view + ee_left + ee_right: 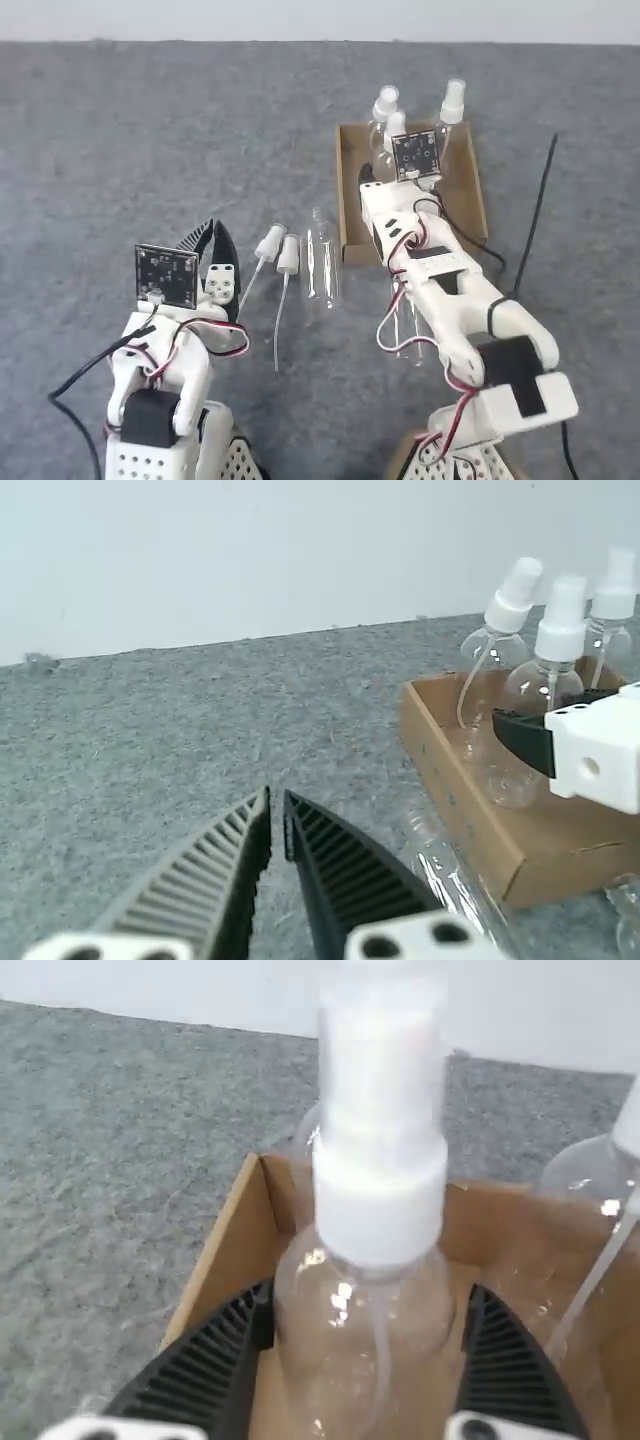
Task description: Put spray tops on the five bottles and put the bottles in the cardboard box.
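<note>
The right pincer (367, 1310) is set about a capped bottle (368, 1210) that stands upright in the box (350, 215); that bottle is not gripped. Two more capped bottles (452, 105) are stood at the box's far end, so three of the five are judged done. The left pincer (277, 808) is held clenched on nothing, raised over the bench (150, 130) on the robot's side. Two loose tops (270, 241) are laid just to its right, with their tubes trailing toward the robot. A bare bottle (321, 265) is laid just beyond them, between the tops and the box. Its long axis runs away from the robot, with the open neck at the far end. A second bare bottle (403, 335) is laid under the right arm. The next capping is judged to fall to the left arm, the nearer one to the tops. For that, its pincer would have to be opened and carried rightward.
</note>
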